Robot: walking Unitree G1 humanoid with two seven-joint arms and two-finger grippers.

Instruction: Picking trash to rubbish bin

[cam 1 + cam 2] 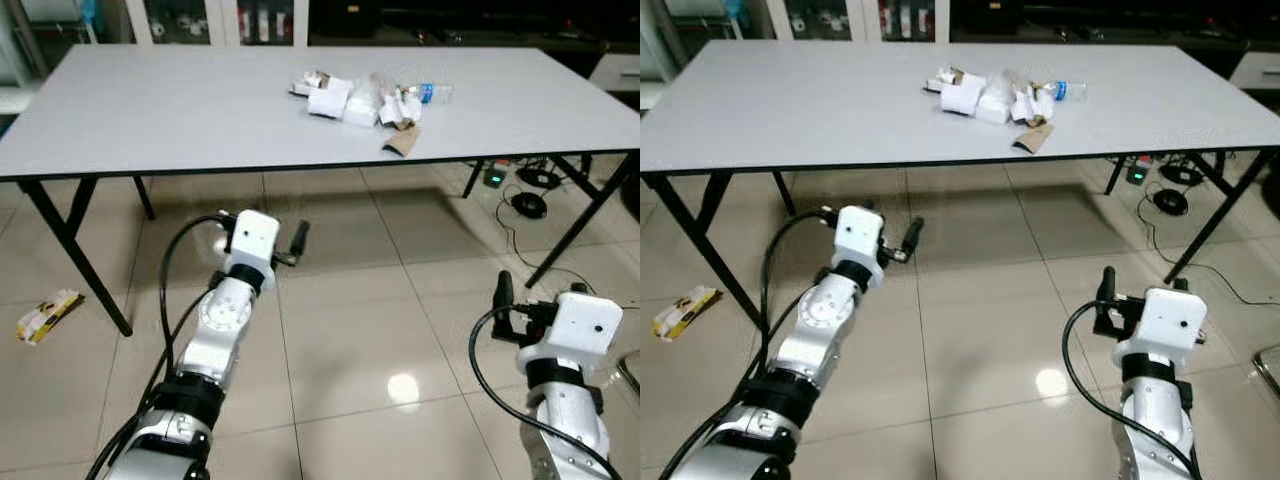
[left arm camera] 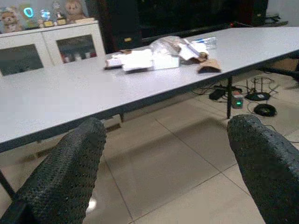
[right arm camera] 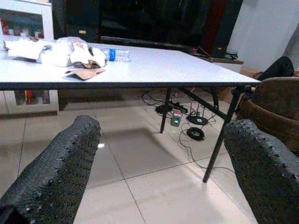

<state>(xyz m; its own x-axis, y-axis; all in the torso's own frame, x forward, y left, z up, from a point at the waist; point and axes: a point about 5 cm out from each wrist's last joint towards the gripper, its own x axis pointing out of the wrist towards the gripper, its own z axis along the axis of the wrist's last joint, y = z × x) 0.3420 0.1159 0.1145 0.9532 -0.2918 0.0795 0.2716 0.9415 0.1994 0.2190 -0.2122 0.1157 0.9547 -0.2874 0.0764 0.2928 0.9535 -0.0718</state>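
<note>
A pile of trash (image 1: 360, 100) lies on the middle of the white table (image 1: 150, 110): crumpled white paper, a clear plastic bottle (image 1: 435, 93) and a brown cardboard scrap (image 1: 400, 140) nearest me. A yellow and white wrapper (image 1: 45, 315) lies on the floor at the left, beside a table leg. My left gripper (image 1: 296, 243) hovers low in front of the table edge, open and holding nothing. My right gripper (image 1: 505, 295) is higher and to the right, over the floor, also open and holding nothing. In both wrist views the pile (image 2: 154, 53) (image 3: 70, 53) is well beyond the fingers.
Black table legs (image 1: 75, 245) stand at the left and right (image 1: 580, 225). Cables and a power strip (image 1: 520, 190) lie on the tiles under the table's right end. A brown chair (image 3: 275, 107) stands off to the right. White cabinets (image 2: 51, 46) line the far wall.
</note>
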